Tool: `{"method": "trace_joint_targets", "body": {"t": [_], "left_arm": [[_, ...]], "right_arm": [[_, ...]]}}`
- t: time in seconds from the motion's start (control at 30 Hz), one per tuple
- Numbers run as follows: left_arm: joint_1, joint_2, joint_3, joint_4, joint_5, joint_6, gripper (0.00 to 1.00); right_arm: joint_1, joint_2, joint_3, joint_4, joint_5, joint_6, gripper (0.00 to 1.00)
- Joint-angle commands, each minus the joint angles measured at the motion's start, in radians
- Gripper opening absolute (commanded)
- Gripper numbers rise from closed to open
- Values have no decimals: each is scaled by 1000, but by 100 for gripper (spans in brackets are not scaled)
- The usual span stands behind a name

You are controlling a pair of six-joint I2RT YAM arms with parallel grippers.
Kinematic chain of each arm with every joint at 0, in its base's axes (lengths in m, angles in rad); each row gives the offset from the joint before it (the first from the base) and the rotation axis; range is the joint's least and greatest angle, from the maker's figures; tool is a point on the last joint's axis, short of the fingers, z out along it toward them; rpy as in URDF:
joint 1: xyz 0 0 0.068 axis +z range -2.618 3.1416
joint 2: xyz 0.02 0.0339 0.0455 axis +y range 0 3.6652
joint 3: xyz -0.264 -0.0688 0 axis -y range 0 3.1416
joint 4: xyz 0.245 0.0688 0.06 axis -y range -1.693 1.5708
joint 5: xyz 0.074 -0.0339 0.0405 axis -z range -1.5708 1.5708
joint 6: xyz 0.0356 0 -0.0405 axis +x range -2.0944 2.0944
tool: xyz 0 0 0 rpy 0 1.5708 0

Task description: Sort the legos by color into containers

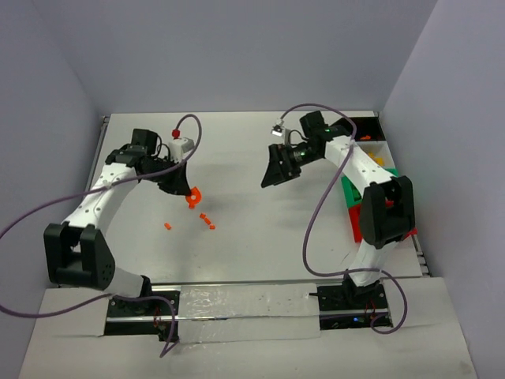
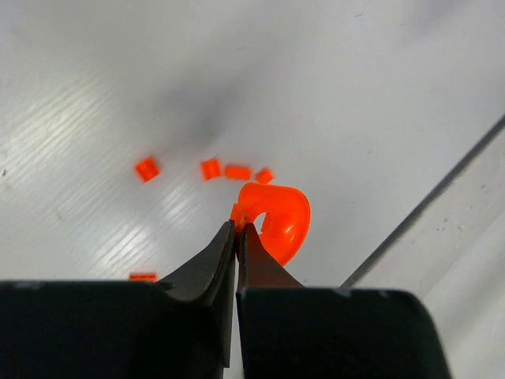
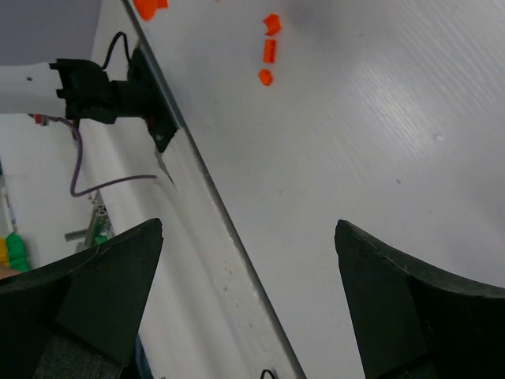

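My left gripper [image 1: 188,192] [image 2: 237,229] is shut on the edge of an orange curved lego [image 2: 278,218] [image 1: 194,197], held well above the white table. Several small orange legos [image 2: 210,168] [image 1: 207,220] lie loose on the table just beyond it, and one more [image 2: 142,276] lies beside the fingers. They also show at the top of the right wrist view as small orange legos [image 3: 269,50]. My right gripper [image 1: 272,170] [image 3: 248,237] hangs open and empty over the table's middle. The containers [image 1: 377,148] stand in a row at the right edge, partly hidden by the right arm.
The table's raised front edge [image 3: 205,205] runs diagonally across the right wrist view, and the same edge [image 2: 430,207] shows at the right of the left wrist view. Purple cables [image 1: 316,205] loop from both arms. Grey walls close in the back and sides.
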Motion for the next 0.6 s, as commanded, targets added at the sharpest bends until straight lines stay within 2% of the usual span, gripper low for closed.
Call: {"method": "trace_joint_targets", "body": {"t": [0.0,0.17,0.27,0.57], "left_arm": [[-121,-114,24,88,24,-134,0],[-233,-159,22,167,-1,-238,0],[-254,-153,45,174,-23,-247,0],[-319,-132,91,175,-88,-283,0]], "right_arm": [[96,46,133,58,-77,102,97],[185,92,195,95,-83,178,97],[239,110,221,101,-75,198,96],[296,139,240,122,-12,242,88]]}}
